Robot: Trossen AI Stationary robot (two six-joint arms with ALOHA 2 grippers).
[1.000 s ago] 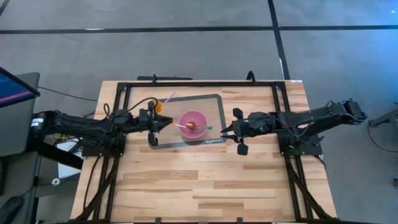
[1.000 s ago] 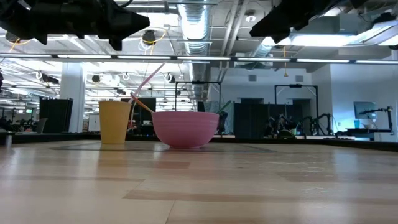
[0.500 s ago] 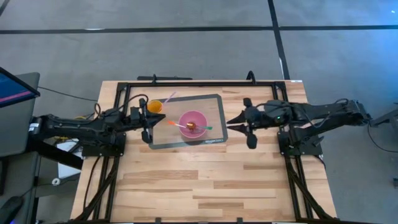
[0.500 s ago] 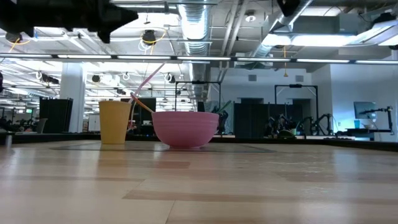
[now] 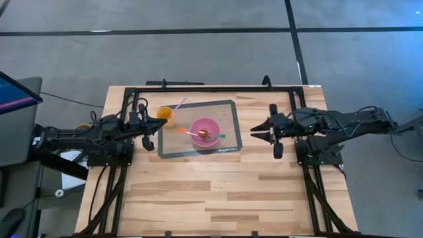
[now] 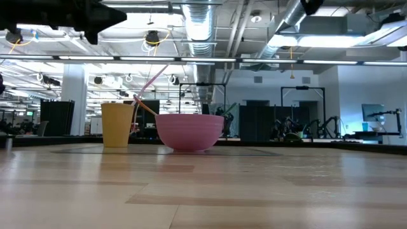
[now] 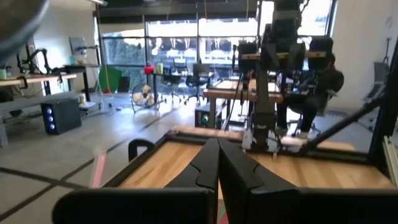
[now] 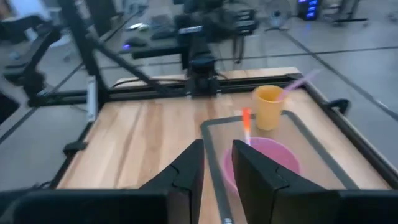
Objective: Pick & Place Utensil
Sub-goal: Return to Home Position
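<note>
A pink bowl [image 5: 205, 131] [image 6: 189, 131] stands on a grey mat [image 5: 228, 112]. An orange-handled utensil [image 5: 182, 131] [image 8: 246, 117] and a green one [image 5: 220, 136] lie in the bowl, leaning on its rim. A yellow cup [image 5: 164, 114] [image 8: 268, 107] on the mat's far left corner holds a pink utensil [image 5: 180, 104] that leans against its rim. My left gripper [image 5: 154, 125] [image 7: 217, 163] hovers shut to the left of the mat. My right gripper [image 5: 255, 131] [image 8: 218, 163] hovers to the right of the mat, open by a narrow gap. Both are empty.
A black frame [image 5: 211, 88] runs along the table's far edge and down both sides, where the arm bases stand. The near half of the wooden table [image 5: 211, 192] is bare board. Beyond the table is a lab room with desks and equipment.
Both grippers have drawn back from the bowl, the left toward the table's left edge and the right toward its right edge. In the low view they have slid out toward the picture's top corners. The bowl, cup and utensils have stayed put.
</note>
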